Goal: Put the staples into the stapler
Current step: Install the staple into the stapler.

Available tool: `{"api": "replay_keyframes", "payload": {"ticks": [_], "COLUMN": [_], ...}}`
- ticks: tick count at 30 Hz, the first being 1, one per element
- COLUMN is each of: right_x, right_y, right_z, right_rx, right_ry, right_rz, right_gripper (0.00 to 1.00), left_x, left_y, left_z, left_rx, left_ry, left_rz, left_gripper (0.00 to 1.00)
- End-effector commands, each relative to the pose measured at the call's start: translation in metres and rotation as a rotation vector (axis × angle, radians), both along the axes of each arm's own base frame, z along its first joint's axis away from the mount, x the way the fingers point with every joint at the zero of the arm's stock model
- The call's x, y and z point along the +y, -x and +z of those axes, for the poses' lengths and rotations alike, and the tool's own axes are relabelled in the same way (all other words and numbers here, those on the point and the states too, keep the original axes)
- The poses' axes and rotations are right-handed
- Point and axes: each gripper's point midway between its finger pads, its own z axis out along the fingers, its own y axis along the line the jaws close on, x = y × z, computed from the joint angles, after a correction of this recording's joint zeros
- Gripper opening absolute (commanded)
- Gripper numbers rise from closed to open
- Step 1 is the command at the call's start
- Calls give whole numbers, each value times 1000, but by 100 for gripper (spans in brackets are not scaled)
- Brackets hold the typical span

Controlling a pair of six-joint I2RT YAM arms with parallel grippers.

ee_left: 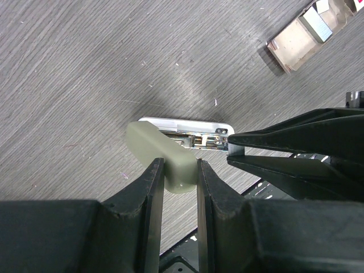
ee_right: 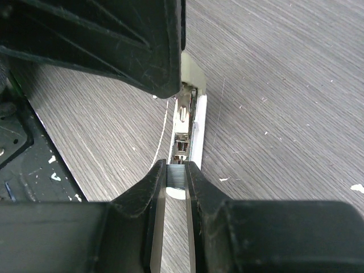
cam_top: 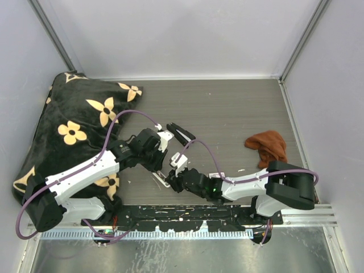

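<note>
- The staples, a short silvery-grey ridged metal strip, sit pinched between the fingers of the right pincer, right at the near end of the stapler's open rail. Whether the strip already touches the rail I cannot tell.
- The stapler, a cream-green oblong plastic top over a bright metal rail, lies on the desk near the arm bases, between the two pincers. Its top is swung aside from the rail, whose channel shows only its own small metal parts.
- A small opened cardboard box, tan inside, lies well to the right of the stapler. What it holds I cannot tell.
- The desk is grey wood-grain board, ringed by pale grey walls.
- A black blanket with yellow flowers is heaped at the left, and a crumpled rust-brown cloth lies at the right.
- The left pincer is closed narrowly on the cream-green top.
- The right pincer is likewise nearly closed, gripping the staples, and its tip reaches in beside the rail.
</note>
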Motion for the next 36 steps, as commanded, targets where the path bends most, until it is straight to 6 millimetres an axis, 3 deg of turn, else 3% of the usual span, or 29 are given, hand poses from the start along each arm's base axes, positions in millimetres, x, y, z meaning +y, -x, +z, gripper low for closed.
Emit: {"api": "replay_keyframes", "payload": {"ticks": [1, 17, 36], "right_x": [18, 24, 17], "right_y": [-6, -8, -15], "right_z": [21, 10, 2], "right_rx": [-48, -63, -67], "right_ry": [-72, -51, -21], "right_rz": [-4, -19, -67], "right_gripper": [19, 18, 17], "left_x": [-20, -18, -17], "left_y": [9, 8, 7], "left_z": [11, 10, 9], "left_rx": [53, 54, 52], "left_ry": [98, 94, 87], "left_rz": [-36, -30, -30], "left_gripper": [0, 0, 0]}}
